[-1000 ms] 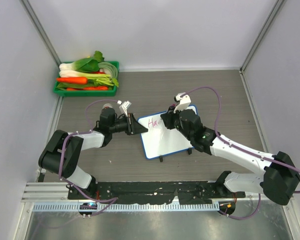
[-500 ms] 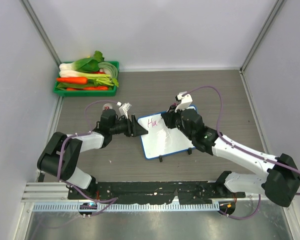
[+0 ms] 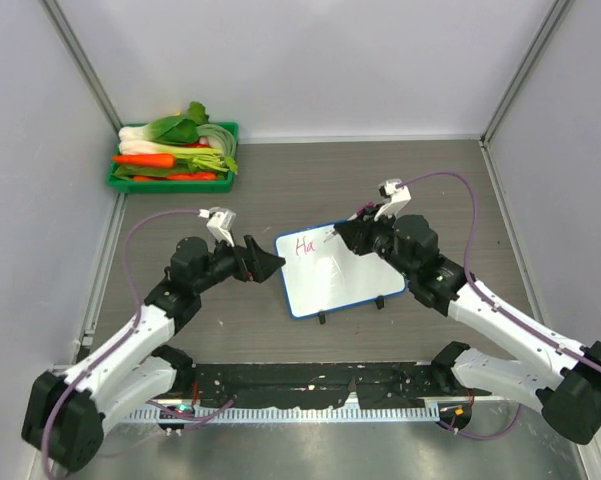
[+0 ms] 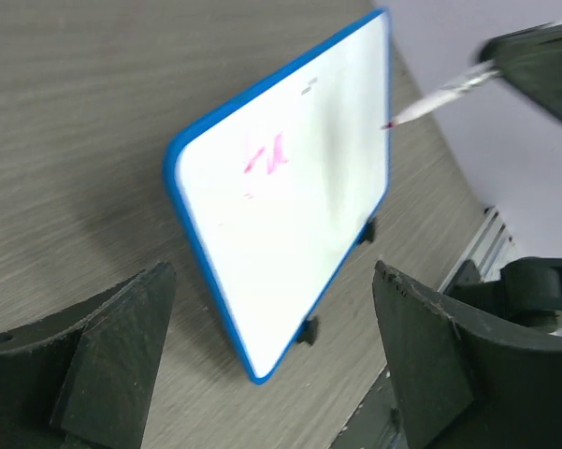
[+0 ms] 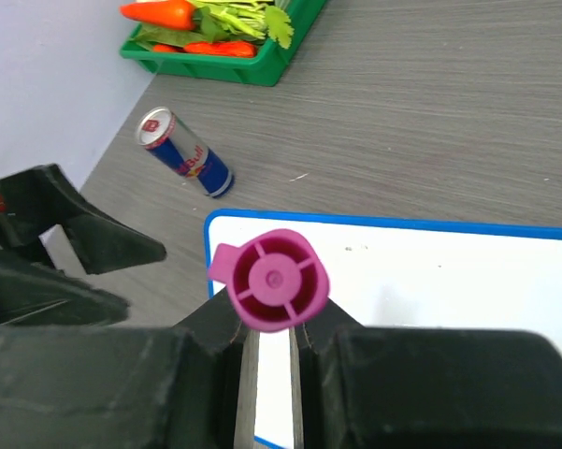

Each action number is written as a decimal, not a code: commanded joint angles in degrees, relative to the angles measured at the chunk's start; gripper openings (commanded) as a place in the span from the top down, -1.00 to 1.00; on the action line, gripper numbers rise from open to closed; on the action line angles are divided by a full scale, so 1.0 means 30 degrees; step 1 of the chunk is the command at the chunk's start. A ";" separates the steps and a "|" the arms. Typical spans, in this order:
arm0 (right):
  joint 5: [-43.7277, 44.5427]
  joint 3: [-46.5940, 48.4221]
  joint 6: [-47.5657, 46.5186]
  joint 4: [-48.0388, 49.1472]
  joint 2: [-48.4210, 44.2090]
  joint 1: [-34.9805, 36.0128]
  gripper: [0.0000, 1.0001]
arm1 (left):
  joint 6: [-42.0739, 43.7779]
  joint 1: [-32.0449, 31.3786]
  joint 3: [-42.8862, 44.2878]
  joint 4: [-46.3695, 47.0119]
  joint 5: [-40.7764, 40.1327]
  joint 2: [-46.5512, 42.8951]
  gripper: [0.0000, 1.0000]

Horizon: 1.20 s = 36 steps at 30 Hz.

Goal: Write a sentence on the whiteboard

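Top view: whiteboard stands tilted on the table between the two arms. Pink writing, "Ha", sits in its far-left corner. Left claw is just beside the board's left edge, apart from it. Right claw hangs over the far edge. Green tray of vegetables stands in the far-left corner.

Left wrist view: left claw spread wide, nothing between its fingers. Marker tip is clear of the board.

Right wrist view: right claw pinches the marker, pink end towards the camera. A can stands upright, seen in this view only.
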 commanded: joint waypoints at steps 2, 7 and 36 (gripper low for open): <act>-0.6100 -0.0651 0.2072 0.0856 -0.1029 -0.2248 0.97 | 0.0893 -0.2410 0.2345 -0.4337 -0.4276 -0.3778 -0.84; -1.0384 -0.1416 0.4358 0.3053 -0.1323 -0.3250 0.97 | 0.0894 -0.3262 0.4893 -0.3698 -0.0479 -0.1445 -0.86; -1.1741 -0.0890 0.4803 0.1480 -0.3198 -0.4333 0.97 | 0.0804 -0.5373 0.8354 0.0585 0.4426 0.4922 1.00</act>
